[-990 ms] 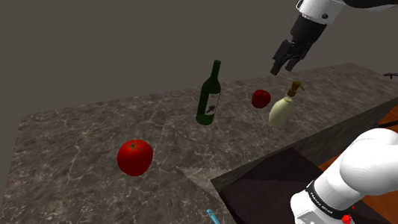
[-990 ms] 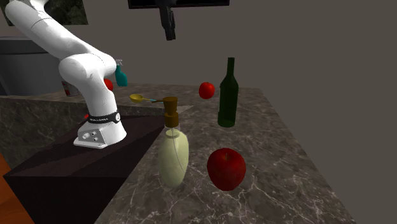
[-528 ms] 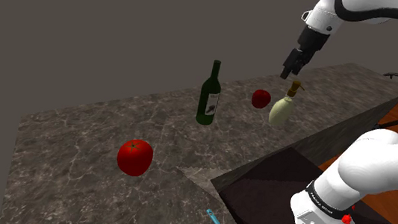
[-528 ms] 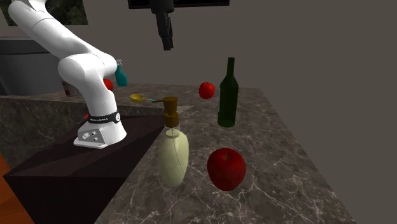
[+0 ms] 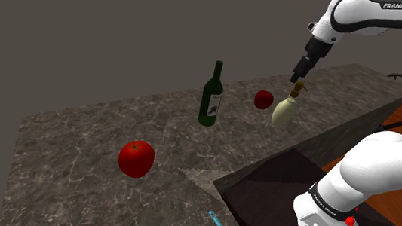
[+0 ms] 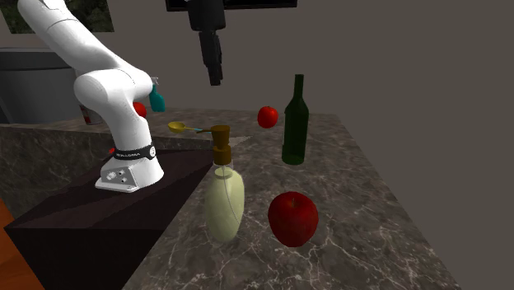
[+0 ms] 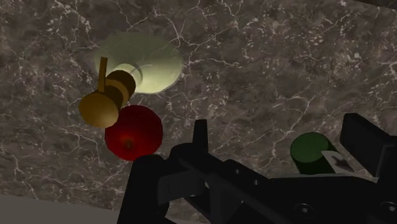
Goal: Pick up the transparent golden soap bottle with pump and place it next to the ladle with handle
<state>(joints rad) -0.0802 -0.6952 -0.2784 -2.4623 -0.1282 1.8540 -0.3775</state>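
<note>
The soap bottle (image 5: pixel 284 110) has a pale yellowish see-through body and a golden-brown pump, and it stands upright on the dark marble counter (image 5: pixel 90 143). In the second exterior view the soap bottle (image 6: pixel 224 200) is near the front. My black gripper (image 5: pixel 298 77) hangs just above the pump, clear of it. The gripper (image 6: pixel 215 80) points straight down. In the wrist view the gripper (image 7: pixel 280 137) is open, and the soap bottle (image 7: pixel 137 63) lies off to one side of the fingers. A yellow ladle (image 6: pixel 183 128) lies on the counter by the arm's base.
A red apple (image 5: pixel 264 99) sits right beside the soap bottle. A dark green wine bottle (image 5: pixel 211 94) stands further along, and a second red fruit (image 5: pixel 136 158) lies near the counter's front. A teal spray bottle (image 6: pixel 156 98) shows behind the arm. The dark stand (image 5: pixel 275 191) abuts the counter.
The gripper has come down and shifted toward the shoulder view's right, ending just over the soap bottle's pump. Its fingers stayed open. Nothing on the counter moved.
</note>
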